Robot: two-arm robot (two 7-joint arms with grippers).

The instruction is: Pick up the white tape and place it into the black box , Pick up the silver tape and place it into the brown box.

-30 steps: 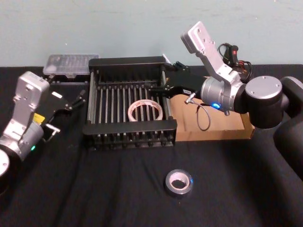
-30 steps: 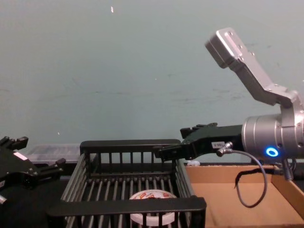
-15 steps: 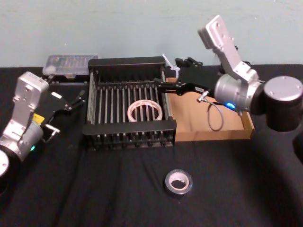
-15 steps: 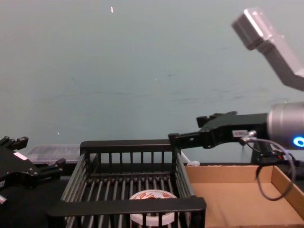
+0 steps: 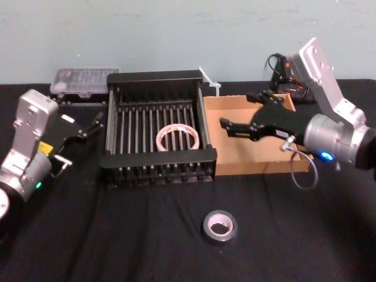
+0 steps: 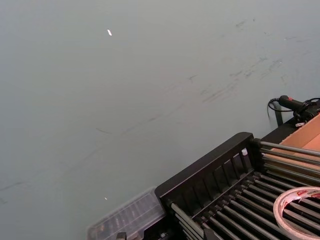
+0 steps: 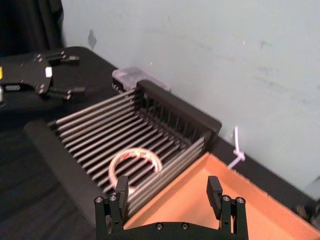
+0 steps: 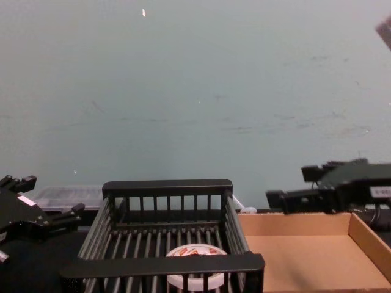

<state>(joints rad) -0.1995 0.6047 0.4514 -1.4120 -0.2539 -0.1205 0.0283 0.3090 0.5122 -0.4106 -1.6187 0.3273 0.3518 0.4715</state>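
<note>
Head view high, angled down over the desk (image 5: 117, 247), chest view low, level, facing the wall, left wrist view close, aimed up past the black box (image 6: 210, 172), right wrist view above its open gripper (image 7: 171, 194), all four share the black box.

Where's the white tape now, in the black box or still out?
In. The white tape lies flat on the slatted floor of the black box, untouched; the right tool hangs open and empty above the brown box.

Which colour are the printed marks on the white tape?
Red-orange, on the white tape; the chest view shows them best.
</note>
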